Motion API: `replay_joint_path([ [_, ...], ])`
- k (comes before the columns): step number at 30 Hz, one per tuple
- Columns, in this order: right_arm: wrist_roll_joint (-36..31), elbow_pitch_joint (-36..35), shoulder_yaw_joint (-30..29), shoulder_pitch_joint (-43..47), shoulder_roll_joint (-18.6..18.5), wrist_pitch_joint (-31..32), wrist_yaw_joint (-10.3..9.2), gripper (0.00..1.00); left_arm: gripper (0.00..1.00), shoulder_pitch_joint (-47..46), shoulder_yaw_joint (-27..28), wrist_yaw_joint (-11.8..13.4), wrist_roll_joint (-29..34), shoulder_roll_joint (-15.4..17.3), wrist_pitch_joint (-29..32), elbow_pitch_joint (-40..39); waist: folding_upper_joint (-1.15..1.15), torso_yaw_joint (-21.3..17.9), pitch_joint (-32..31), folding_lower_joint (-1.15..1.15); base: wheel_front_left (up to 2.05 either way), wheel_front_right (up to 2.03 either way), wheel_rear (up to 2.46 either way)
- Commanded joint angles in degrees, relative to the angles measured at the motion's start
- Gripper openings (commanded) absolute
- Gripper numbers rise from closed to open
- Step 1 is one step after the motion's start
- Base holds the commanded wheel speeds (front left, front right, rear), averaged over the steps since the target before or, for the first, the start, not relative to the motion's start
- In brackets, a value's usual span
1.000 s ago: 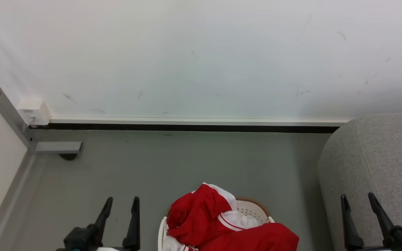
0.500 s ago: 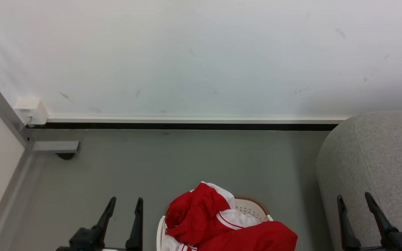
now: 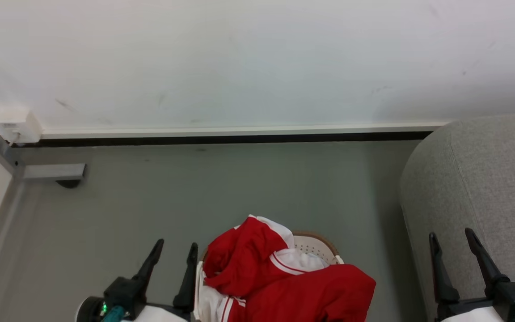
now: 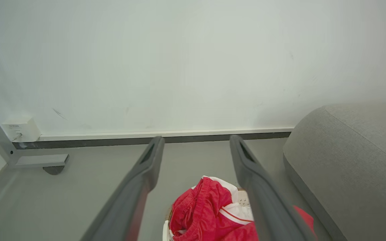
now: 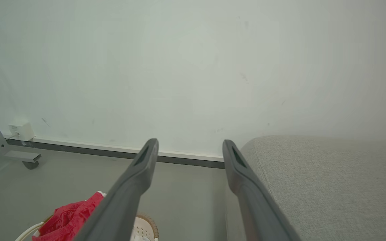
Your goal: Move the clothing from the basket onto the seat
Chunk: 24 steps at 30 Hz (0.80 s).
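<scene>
Your left hand (image 3: pixel 177 243), fingers spread and empty, hangs with the basket (image 3: pixel 315 243) just to its right, the clothing (image 3: pixel 257 268) heaped above the rim; your right hand (image 3: pixel 450 232), likewise spread, hovers in front of the seat (image 3: pixel 485 179). Expect the red garments to be light, limp and rather slick, so pinch a bunched fold at the peak nearest the left hand. Since a second ago the head camera has dipped, and the left hand has drawn closer to the basket.
</scene>
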Motion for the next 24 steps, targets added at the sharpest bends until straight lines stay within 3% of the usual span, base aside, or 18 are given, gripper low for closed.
replay_joint_path([
  [1,0.2,-0.5,0.1,-1.2,-0.1,0.0,-0.12,1.0,1.0,-1.4,-0.3,-0.5,1.0,0.4,0.0,0.4,0.0,-0.9,2.0,0.0,0.0,0.0,0.0],
  [8,-1.3,-2.4,1.0,-5.8,-0.1,0.0,-0.12,1.0,1.0,-10.4,-5.8,-2.5,1.6,0.4,0.0,6.4,0.0,-2.5,10.0,0.0,0.0,0.0,0.0],
  [17,-4.6,-5.9,2.9,-12.7,0.0,0.0,-0.13,1.0,1.0,-26.0,-14.7,-3.1,-1.5,0.3,0.0,17.3,0.0,-2.6,23.3,0.0,0.0,0.0,0.0],
  [24,-7.4,-9.6,3.1,-17.4,-1.1,0.0,-0.13,1.0,1.0,-36.7,-26.5,-3.1,-8.4,0.3,0.0,25.7,0.0,-1.6,33.0,0.0,0.0,0.0,0.0],
])
